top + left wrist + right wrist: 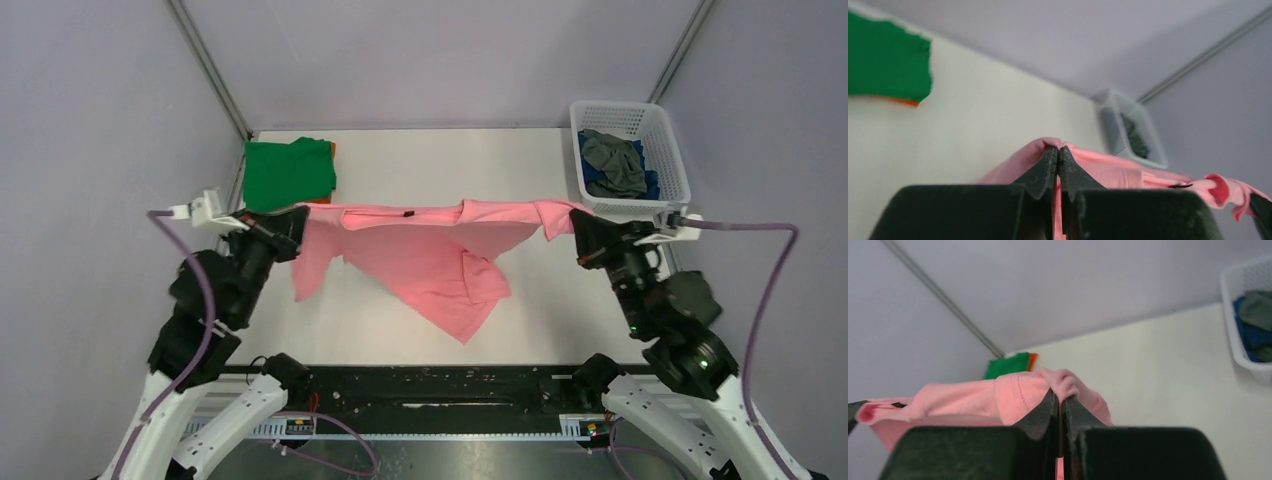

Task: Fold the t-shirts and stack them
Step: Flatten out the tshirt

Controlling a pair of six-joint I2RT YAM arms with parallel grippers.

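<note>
Pink t-shirt (430, 255), upper edge stretched taut over the table (560, 300)
Left gripper (298, 218) clamped on one end, right gripper (580, 228) clamped on the other; green t-shirt (288, 175) folded at far left corner, grey t-shirt (612, 160) in basket (675, 150)

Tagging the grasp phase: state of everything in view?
pink t-shirt: lifted, stretched between both grippers, rest hanging slack.
left gripper: shut on pink t-shirt.
right gripper: shut on pink t-shirt.
green t-shirt: folded, top of the stack.
orange t-shirt: under the green, edge showing.
grey t-shirt: crumpled in the basket.
blue t-shirt: crumpled beneath it.
basket: upright.
</note>
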